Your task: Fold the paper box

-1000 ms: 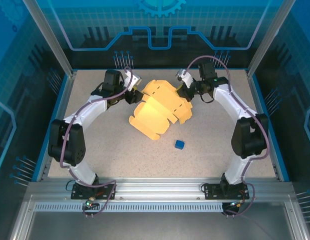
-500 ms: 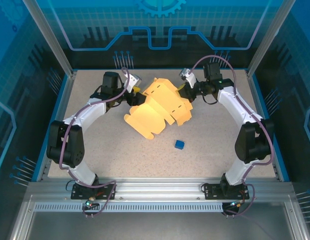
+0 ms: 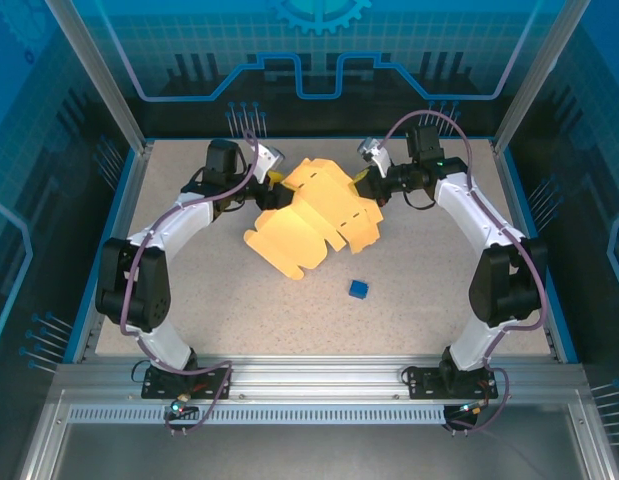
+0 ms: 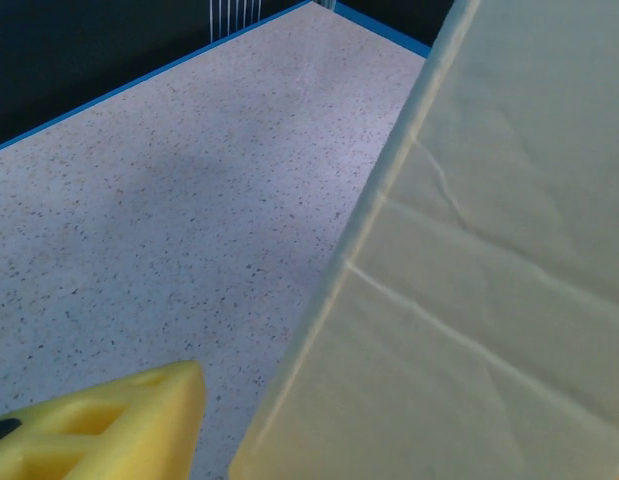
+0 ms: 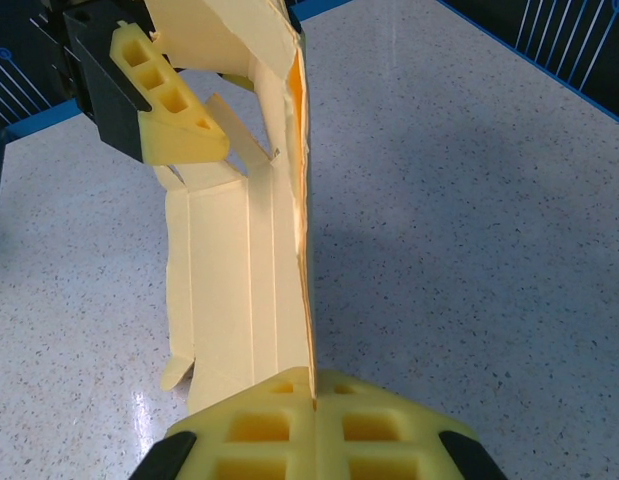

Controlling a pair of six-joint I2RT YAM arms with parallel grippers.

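Nearest to me in the overhead view, a little right of centre, a small blue cube [image 3: 358, 289] lies on the speckled table [image 3: 189, 310], well apart from everything else. Just above it in that frame is the paper box [image 3: 304, 225]. It is a pale yellow sheet, half bent, with its lower tabbed edge down on the table and its upper part raised.

My right gripper [image 3: 367, 184] is at the sheet's upper right edge. In my right wrist view the two yellow pads [image 5: 259, 430] at the bottom of the frame are pressed together, with the thin cardboard edge nipped between them. From there the sheet stands upright and runs toward the top of the frame.

My left gripper [image 3: 273, 181] is at the sheet's upper left edge. In my left wrist view one finger [image 4: 119, 430] sits in the lower left corner. A strip of bare table lies between it and the creased panel on the right side, so these fingers stand apart and clamp nothing that I can see
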